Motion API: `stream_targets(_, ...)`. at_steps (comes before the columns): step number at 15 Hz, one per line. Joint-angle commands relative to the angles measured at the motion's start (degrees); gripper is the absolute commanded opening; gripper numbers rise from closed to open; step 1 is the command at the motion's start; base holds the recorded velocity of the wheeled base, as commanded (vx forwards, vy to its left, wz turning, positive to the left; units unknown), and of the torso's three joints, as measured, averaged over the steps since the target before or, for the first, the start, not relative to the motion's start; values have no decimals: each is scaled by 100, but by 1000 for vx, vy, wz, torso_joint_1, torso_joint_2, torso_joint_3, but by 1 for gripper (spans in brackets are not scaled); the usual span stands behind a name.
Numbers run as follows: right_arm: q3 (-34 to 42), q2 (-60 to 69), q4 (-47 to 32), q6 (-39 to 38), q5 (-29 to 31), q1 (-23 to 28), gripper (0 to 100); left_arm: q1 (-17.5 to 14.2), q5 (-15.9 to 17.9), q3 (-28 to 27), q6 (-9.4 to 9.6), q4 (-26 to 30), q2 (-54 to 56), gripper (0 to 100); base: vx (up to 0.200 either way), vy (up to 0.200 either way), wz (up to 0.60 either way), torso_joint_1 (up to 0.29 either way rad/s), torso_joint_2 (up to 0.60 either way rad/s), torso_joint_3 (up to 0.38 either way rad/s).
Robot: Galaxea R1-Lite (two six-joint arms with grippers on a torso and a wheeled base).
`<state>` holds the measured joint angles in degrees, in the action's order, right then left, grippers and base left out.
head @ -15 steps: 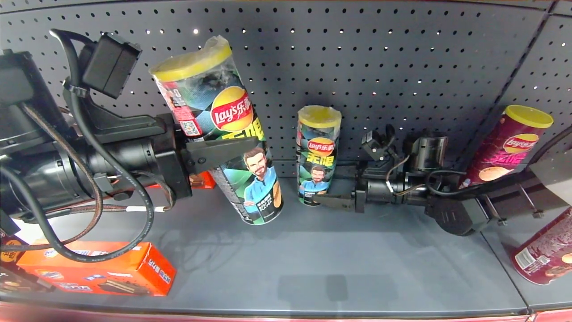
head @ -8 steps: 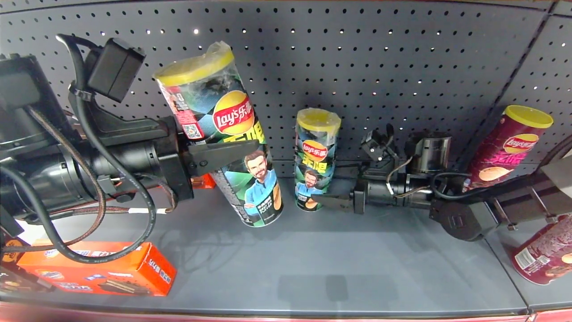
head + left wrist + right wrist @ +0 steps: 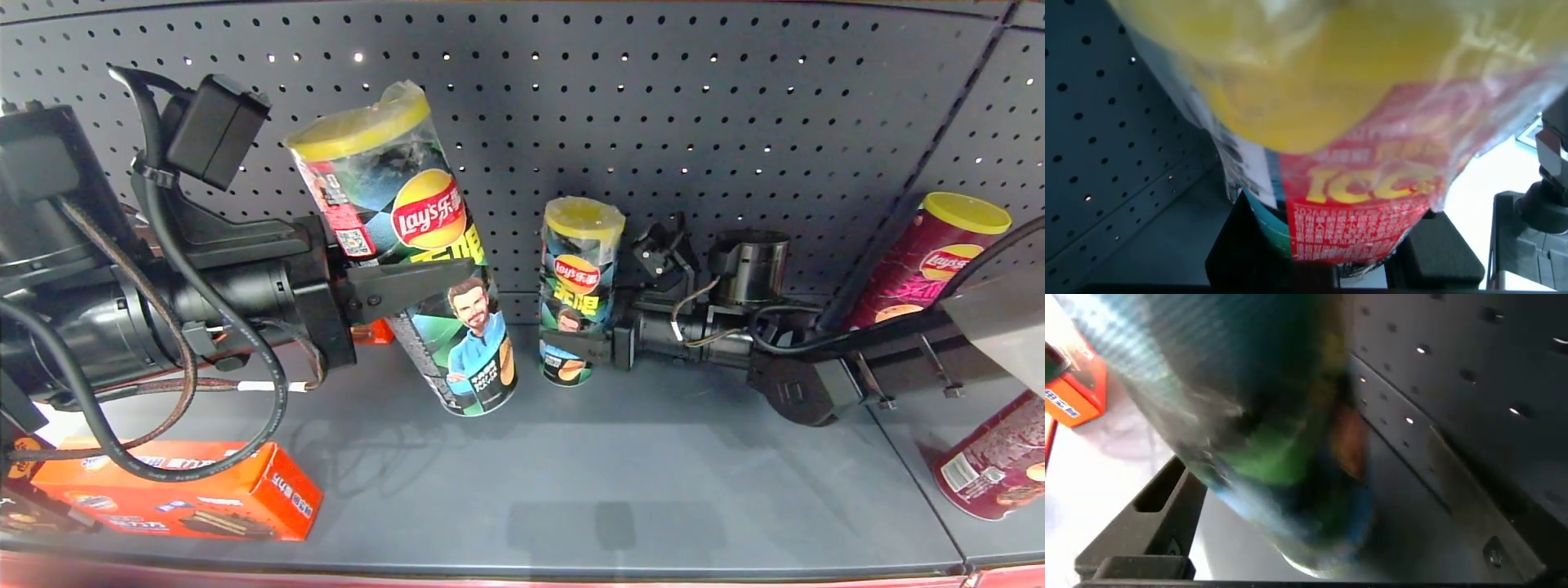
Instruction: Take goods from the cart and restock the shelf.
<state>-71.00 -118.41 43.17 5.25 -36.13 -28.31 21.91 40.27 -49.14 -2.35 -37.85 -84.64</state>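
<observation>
At the shelf [image 3: 612, 482] front lip, on my left: orange box [image 3: 180, 498] lying flat. Not part of this step.

Farther in, well apart from the box: my left gripper [image 3: 441, 278] is clamped across the mid-body of the near chip can [image 3: 384, 188]. The can is tilted, with its yellow lid leaning toward my left and its base low over the deck. I cannot tell whether the base touches. The left wrist view agrees: near chip can [image 3: 1355, 163] pinched between both jaws.

Deeper: my right gripper [image 3: 563, 331] is open around the lower body of the far chip can [image 3: 581, 245], which is close to upright and just in front of the pegboard [image 3: 694, 122]. Its base is on the deck. In the right wrist view the far chip can [image 3: 1282, 457] sits between the jaws.

Off to my right: maroon can [image 3: 931, 257] by the pegboard, second maroon can [image 3: 996, 461] nearer the front.

Judgement: the step in hand is seating the far chip can in the back row.
- Close on it and square it fully upright, then set the base down flat.
- Keep a sliver of gap to the pegboard so the lid does not catch.
- Release only once the weight is on the deck.
- Withdraw straight back along the jaw line, toward my right, with no sideways drag. A tall, narrow can tips easily.
- Hold the near chip can steady meanwhile. It is near the far one and leaning, so right it before it goes down.
</observation>
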Motion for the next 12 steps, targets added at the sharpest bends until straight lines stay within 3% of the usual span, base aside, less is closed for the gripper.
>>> stream_targets(1,-169,-174,-10,-7,133,-87,100,-2,-1,1,-2,-3,-18,0,0,0,0,0,0,0)
stream_targets(5,-309,-323,-10,-16,326,-202,100,-2,-1,1,-11,-3,-18,0,0,0,0,0,0,0)
stream_targets(6,-424,-429,122,20,344,-219,0,-2,-1,1,-2,-3,-18,0,0,0,0,0,0,0)
stream_targets(12,-424,-402,131,11,370,-237,0,-90,8,36,-2,-12,-18,0,0,0,0,0,0,0)
